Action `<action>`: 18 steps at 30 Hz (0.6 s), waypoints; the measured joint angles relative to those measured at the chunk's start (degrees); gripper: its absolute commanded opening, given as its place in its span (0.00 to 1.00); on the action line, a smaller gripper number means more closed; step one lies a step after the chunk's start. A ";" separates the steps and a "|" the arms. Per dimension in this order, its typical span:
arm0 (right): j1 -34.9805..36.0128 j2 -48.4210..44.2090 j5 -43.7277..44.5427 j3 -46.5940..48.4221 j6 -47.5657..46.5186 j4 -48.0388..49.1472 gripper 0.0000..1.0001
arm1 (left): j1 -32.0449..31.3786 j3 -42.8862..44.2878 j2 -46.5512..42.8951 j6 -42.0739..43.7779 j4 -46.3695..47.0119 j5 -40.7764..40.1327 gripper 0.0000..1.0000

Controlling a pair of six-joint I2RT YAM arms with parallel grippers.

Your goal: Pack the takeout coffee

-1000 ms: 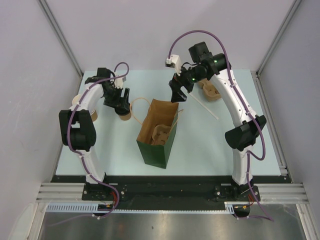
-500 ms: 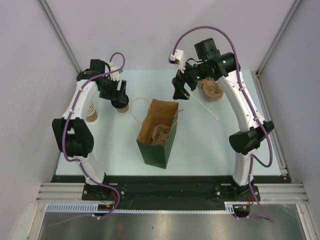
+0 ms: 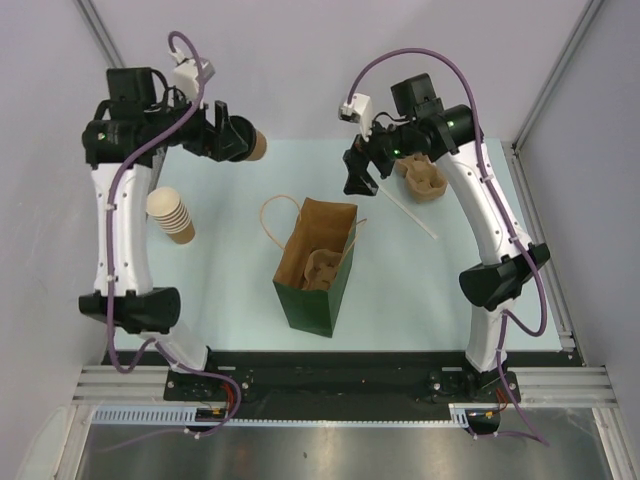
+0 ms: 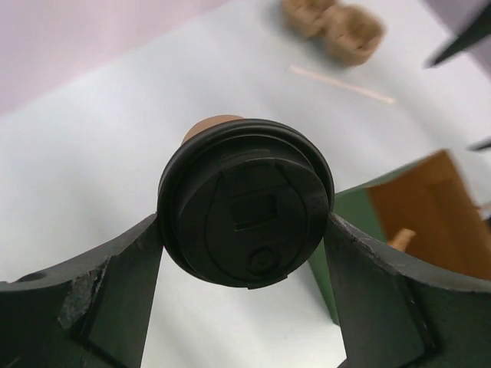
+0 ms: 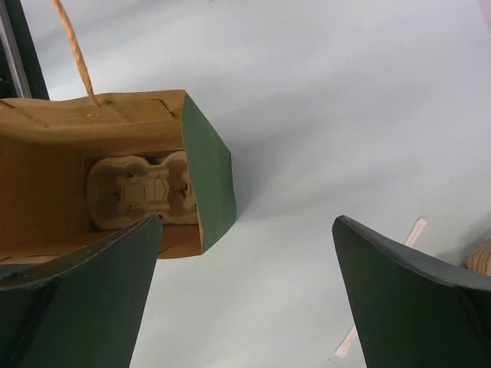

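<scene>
My left gripper (image 3: 236, 141) is shut on the takeout coffee (image 3: 252, 145), a brown kraft cup with a black lid, held high and tipped sideways over the table's far left. In the left wrist view the black lid (image 4: 245, 213) sits clamped between my fingers (image 4: 115, 295). The green paper bag (image 3: 318, 266) stands open mid-table with a pulp cup carrier (image 3: 318, 270) inside; the right wrist view shows the bag (image 5: 205, 172) and carrier (image 5: 144, 190) too. My right gripper (image 3: 358, 178) is open and empty, above the bag's far right corner (image 5: 245, 299).
A stack of lidless pale paper cups (image 3: 170, 214) stands at the left. A second pulp carrier (image 3: 420, 176) lies at the back right, with a long wooden stirrer (image 3: 408, 214) beside it. The bag's twine handle (image 3: 272, 218) hangs to its left.
My left arm has lifted the coffee off the table, raised it high and tipped it sideways. My right gripper has risen slightly near the bag's far corner.
</scene>
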 measured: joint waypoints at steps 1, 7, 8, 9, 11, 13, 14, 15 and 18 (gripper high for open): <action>-0.20 0.00 0.02 0.00 0.31 0.26 1.00 | 0.00 1.38 -1.05 0.00 -0.28 1.75 0.00; -0.63 -0.02 0.02 -0.02 1.27 0.74 1.00 | -1.84 4.13 -7.17 0.85 -0.72 10.43 0.00; -0.63 -0.02 0.02 -0.09 1.42 0.81 1.00 | -3.54 4.17 -7.91 1.70 -1.22 10.78 0.00; -0.63 -0.02 0.02 -0.11 1.51 0.83 1.00 | -5.60 4.17 -8.57 2.91 -2.10 11.13 0.00; -0.63 -0.02 0.00 -0.20 1.66 0.87 0.99 | -11.30 3.91 -9.60 5.62 -4.31 11.32 0.00; -0.63 -0.02 -0.07 -0.22 1.73 0.90 1.00 | -17.11 2.01 -10.91 8.15 -5.90 11.10 0.00; -0.59 -0.02 -0.11 -0.24 1.70 0.92 1.00 | -19.76 0.33 -11.78 9.25 -6.60 10.82 0.00; -0.31 -0.02 -0.15 -0.42 1.64 0.94 1.00 | -21.81 -1.29 -12.61 10.12 -7.41 10.16 0.00; 0.31 -0.04 -0.02 -1.36 0.96 1.11 0.99 | -26.95 -6.88 -15.04 11.61 -7.91 7.34 0.00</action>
